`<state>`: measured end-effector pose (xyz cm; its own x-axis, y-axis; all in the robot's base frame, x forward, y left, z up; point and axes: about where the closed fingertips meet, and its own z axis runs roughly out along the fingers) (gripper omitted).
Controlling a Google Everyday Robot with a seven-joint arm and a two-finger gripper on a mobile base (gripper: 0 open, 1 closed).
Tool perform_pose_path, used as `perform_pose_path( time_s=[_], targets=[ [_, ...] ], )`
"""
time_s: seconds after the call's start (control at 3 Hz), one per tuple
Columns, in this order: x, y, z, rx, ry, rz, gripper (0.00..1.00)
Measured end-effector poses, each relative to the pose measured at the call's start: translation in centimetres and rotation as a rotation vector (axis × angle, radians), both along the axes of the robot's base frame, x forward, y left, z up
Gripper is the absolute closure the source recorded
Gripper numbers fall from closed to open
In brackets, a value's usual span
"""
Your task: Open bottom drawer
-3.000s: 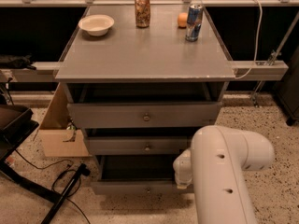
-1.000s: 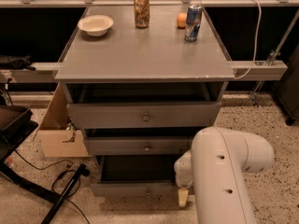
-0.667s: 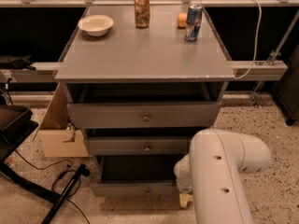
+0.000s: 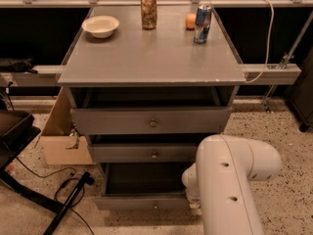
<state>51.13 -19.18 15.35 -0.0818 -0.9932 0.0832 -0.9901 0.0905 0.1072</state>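
The grey cabinet has three drawers. The bottom drawer [image 4: 142, 201] has the narrowest front, with a small round knob [image 4: 155, 205] at its centre. It stands pulled out towards me, and its dark inside [image 4: 144, 177] shows. My white arm [image 4: 230, 180] reaches down at the drawer's right end. My gripper [image 4: 194, 208] is low beside the right end of the drawer front, almost wholly hidden behind the arm. The middle drawer [image 4: 146, 153] and the top drawer [image 4: 149, 121] sit above it.
On the cabinet top [image 4: 151, 53] stand a white bowl [image 4: 100, 26], a brown can [image 4: 148, 5], a blue can [image 4: 202, 23] and an orange [image 4: 190, 21]. A cardboard box [image 4: 61, 136], cables and a black stand [image 4: 68, 204] are on the floor at left.
My arm has shifted a little to the left beside the bottom drawer. The drawer has come further out. Nothing on the cabinet top has moved.
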Motion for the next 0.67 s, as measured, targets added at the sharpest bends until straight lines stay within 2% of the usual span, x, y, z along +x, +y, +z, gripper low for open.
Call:
perform_pose_path(
  time_s=[0.33, 0.67],
  targets=[
    [0.4, 0.1, 0.2, 0.000, 0.000, 0.000, 0.91],
    [0.1, -1.2, 0.9, -0.027, 0.004, -0.012, 1.00]
  ],
)
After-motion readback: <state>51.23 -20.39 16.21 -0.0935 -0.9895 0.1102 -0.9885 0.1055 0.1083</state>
